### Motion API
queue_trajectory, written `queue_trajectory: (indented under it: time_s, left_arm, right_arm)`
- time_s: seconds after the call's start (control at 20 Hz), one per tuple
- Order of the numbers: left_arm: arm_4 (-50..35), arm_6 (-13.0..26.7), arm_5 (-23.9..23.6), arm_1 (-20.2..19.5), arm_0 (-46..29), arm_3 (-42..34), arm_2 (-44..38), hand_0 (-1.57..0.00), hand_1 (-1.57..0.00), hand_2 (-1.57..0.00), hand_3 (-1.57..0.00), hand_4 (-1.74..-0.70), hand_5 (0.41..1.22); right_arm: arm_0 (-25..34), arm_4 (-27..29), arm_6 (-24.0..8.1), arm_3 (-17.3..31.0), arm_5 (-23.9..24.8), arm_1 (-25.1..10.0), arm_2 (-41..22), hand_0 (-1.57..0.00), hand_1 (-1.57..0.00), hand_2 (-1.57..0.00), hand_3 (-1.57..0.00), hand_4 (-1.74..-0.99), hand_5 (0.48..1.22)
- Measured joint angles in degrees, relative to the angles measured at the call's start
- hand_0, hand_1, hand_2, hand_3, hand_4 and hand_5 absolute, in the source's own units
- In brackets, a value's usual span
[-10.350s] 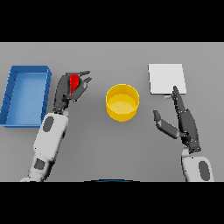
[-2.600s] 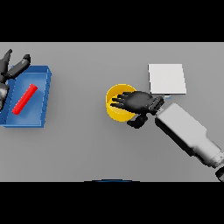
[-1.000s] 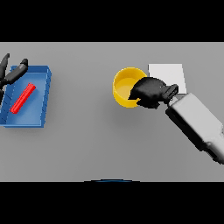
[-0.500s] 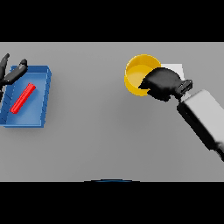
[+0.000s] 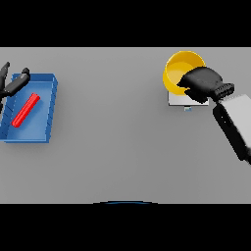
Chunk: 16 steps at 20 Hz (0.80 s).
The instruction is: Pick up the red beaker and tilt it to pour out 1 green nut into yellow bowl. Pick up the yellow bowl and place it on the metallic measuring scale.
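Observation:
The yellow bowl [image 5: 179, 70] is at the far right of the table, held by my right hand [image 5: 202, 83], whose fingers curl over its near right rim. The bowl and hand cover most of the metallic scale [image 5: 179, 100]; only a pale strip of the scale shows below the bowl. I cannot tell whether the bowl rests on the scale or hangs above it. The red beaker [image 5: 26, 110] lies on its side inside the blue tray [image 5: 48, 113] at the far left. My left hand [image 5: 12, 84] hovers open over the tray's far left corner. No green nut is visible.
The blue tray stands at the table's left edge with only the beaker in it. My right forearm [image 5: 234, 122] slants from the right edge up to the bowl. Bare grey table lies between tray and scale.
My right hand has carried the yellow bowl up and to the right, from the table's middle onto the spot of the scale. The left hand and the beaker have stayed still.

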<state>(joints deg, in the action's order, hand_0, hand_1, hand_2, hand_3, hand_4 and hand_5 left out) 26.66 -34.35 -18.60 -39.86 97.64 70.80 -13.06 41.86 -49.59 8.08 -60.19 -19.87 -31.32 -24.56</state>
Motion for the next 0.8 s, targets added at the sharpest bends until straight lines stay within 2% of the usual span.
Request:
queue_trajectory:
  time_s: [0.1, 0.35, 0.45, 0.6, 0.7, 0.75, 0.8]
  left_arm:
    - [0.17, -0.47, -0.04, -0.63, -0.33, 0.24, 0.4, 0.0, 0.0, 0.0, 0.0, -0.72, 0.717]
    - [0.03, 0.35, 0.01, 0.52, -0.88, -0.8, -0.17, 0.0, 0.0, 0.0, 0.0, -0.72, 0.71]
    - [0.11, 0.71, 0.09, 0.59, -0.59, -1.11, 0.0, 0.0, 0.0, 0.0, 0.0, -0.73, 0.714]
    - [0.07, -0.03, -0.23, 0.36, -0.74, -0.08, -0.22, 0.0, 0.0, 0.0, 0.0, -0.73, 0.712]
    - [-0.24, 0.56, -0.46, 0.47, -0.57, -0.44, -0.22, 0.0, 0.0, 0.0, 0.0, -0.73, 0.715]
    - [-0.03, 0.56, -0.26, 0.32, -0.66, -0.37, -0.01, 0.0, 0.0, 0.0, 0.0, -0.73, 0.717]
    - [-0.08, 1.09, -0.17, 0.18, 0.15, -0.23, 0.11, 0.0, 0.0, 0.0, 0.0, -0.73, 0.72]
  right_arm:
    - [0.24, 0.0, 1.47, 3.47, 1.7, 0.03, 0.56, -1.57, -1.57, -1.47, -1.24, -1.741, 1.221]
    - [2.33, -0.01, 2.11, 12.64, 4.28, 2.39, 1.93, -1.57, -1.57, -1.42, -1.35, -1.741, 1.221]
    - [2.87, 0.52, 3.49, 14.34, 3.92, 2.76, 2.36, -1.55, -1.57, -1.39, -1.41, -1.741, 1.221]
    - [3.3, 0.83, 2.1, 16.15, 3.06, 3.77, 2.96, -1.42, -1.57, -1.36, -1.49, -1.741, 1.221]
    - [3.49, 0.89, 1.77, 16.36, 2.87, 4.17, 3.14, -1.4, -1.57, -1.39, -1.36, -1.741, 1.221]
    - [3.39, 0.94, 2.66, 16.47, 2.6, 3.87, 3.21, -1.33, -1.46, -1.42, -1.2, -1.741, 1.221]
    - [3.52, 1.14, 2.68, 16.4, 1.88, 3.5, 3.55, -1.13, -1.32, -1.33, -1.06, -1.701, 1.221]
